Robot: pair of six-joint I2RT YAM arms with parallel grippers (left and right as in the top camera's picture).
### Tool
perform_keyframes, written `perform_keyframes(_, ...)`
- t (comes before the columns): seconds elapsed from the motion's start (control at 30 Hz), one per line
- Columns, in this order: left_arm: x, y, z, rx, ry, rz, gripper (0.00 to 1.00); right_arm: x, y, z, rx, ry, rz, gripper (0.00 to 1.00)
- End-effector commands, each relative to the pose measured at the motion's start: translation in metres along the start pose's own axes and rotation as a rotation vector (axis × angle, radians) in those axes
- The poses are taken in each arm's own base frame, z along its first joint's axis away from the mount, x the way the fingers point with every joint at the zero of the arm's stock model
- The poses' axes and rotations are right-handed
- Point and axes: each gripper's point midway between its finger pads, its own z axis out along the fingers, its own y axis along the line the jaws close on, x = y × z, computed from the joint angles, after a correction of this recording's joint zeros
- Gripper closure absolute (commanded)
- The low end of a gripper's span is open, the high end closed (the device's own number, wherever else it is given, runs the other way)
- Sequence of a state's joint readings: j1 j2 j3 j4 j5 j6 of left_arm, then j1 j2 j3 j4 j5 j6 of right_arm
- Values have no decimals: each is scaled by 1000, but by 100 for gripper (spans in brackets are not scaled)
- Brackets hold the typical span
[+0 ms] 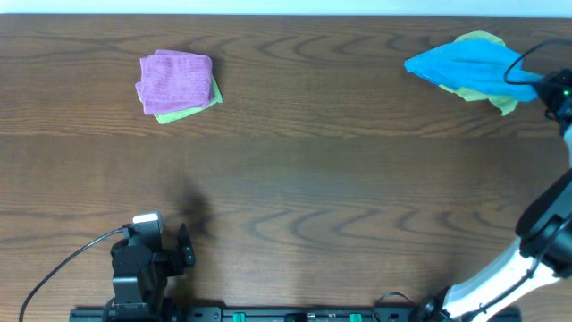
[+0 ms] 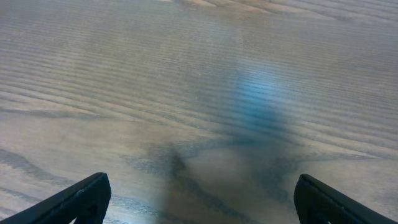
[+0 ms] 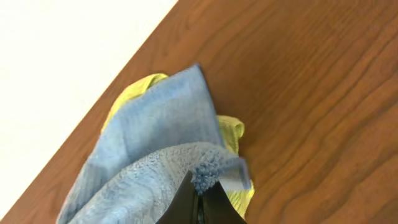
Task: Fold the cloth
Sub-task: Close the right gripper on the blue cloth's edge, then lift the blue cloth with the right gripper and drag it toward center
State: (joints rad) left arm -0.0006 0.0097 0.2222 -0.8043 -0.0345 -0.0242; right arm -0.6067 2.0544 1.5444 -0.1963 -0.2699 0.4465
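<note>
**Q:** Where is the cloth to be found?

**A:** In the overhead view the sky-blue cloth (image 1: 465, 64) is seen rumpled at about 2 o'clock on the wood counter (image 1: 295, 170). It is draped over a yellow-green cloth (image 1: 506, 104), whose edges peek out beneath it

**Q:** How is it held?

**A:** In the right wrist view the right fingers (image 3: 194, 202) are seen pinched together on a fluffy edge of the cloth, just beside a small pale tag (image 3: 235, 177). An edge grip is judged to suit lifting the blue layer alone, so that the yellow-green one is left lying

**Q:** And the other arm?

**A:** The left fingers (image 2: 84, 198) are spread wide with nothing between them. They are held low over bare wood at about 7 o'clock, well apart from the cloth. The middle of the counter is thereby left free, it is judged, for spreading and folding. A purple cloth (image 1: 175, 79) is stacked on a second yellow-green cloth (image 1: 195, 111) at 10 o'clock and is not touched
</note>
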Motion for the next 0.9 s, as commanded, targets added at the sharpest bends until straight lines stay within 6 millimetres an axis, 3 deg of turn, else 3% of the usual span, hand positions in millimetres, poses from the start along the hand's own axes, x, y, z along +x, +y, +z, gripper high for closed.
perform_keyframes(0.0, 15, 5, 1, -25, 54, 30, 5, -11, 27, -21, -59, -13, -81, 99)
perform_keyframes(0.23, 15, 5, 1, -25, 54, 30, 5, 0, 67, -63, -96, 33, -200, 99)
perform_keyframes(0.4, 15, 5, 1, -25, 54, 30, 5, 23, 102, -100, -125, 99, -274, 99)
perform_keyframes(0.6, 15, 5, 1, -25, 54, 30, 5, 69, 160, -156, -200, 177, -422, 99)
perform_keyframes(0.7, 14, 5, 1, -25, 53, 30, 5, 83, 185, -194, -229, 168, -482, 99)
perform_keyframes(0.87, 15, 5, 1, -25, 54, 30, 5, 105, 202, -250, -283, 180, -561, 99)
